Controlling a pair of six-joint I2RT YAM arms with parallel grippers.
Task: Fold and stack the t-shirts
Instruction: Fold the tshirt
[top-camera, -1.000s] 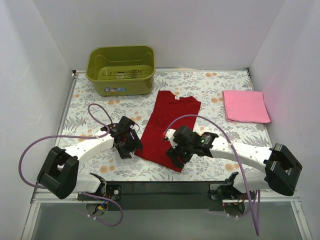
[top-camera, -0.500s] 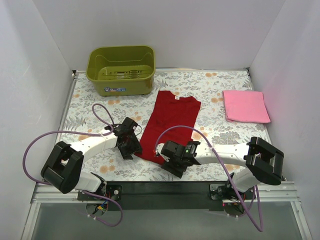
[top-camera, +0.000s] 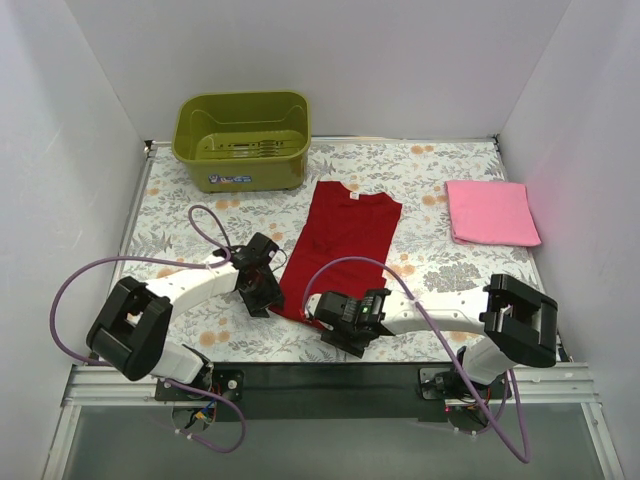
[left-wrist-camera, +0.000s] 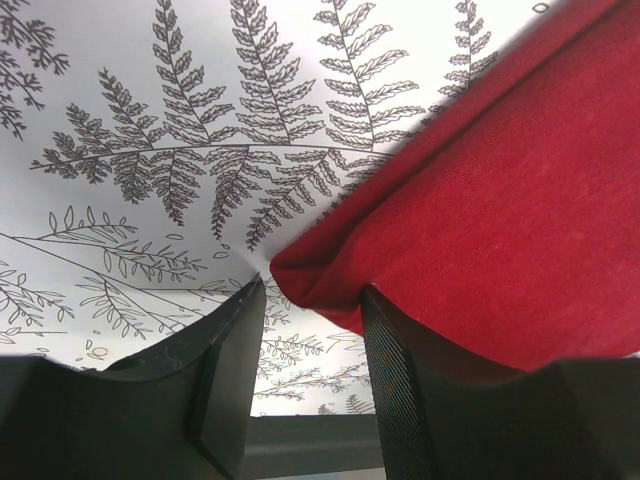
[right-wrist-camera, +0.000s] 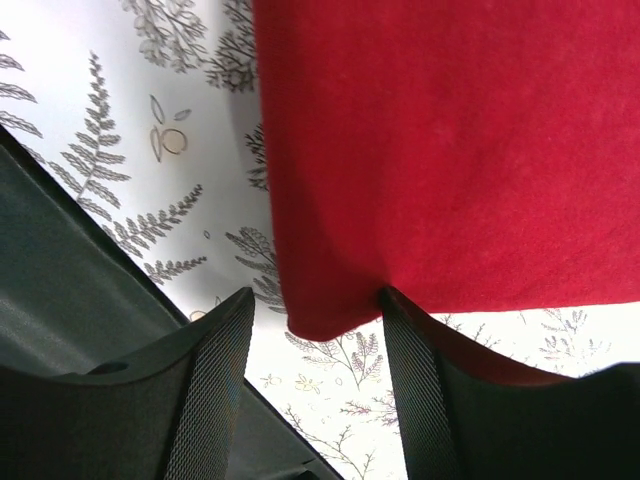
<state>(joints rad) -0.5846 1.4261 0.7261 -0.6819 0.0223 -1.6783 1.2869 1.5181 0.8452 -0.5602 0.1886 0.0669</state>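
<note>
Both arms are down at the near hem of the red t-shirt (top-camera: 340, 250), which lies flat on the counter (top-camera: 440, 270) as a long narrow strip, collar end away from the bases. The left gripper (left-wrist-camera: 310, 310) straddles the hem's left corner, jaws apart with the doubled edge between them, not pinching. The right gripper (right-wrist-camera: 315, 300) does the same at the other corner, jaws apart around the cloth. The step looks like grabbing the hem to fold it up toward the collar. To do it well, each side should bite deep enough to catch every layer, then both should lift together and travel level so the strip doesn't skew. The count: two t-shirts, this red one and one pink t-shirt (top-camera: 490, 212) folded square at the far right, plus one olive tub (top-camera: 270, 165) at the back left.
</note>
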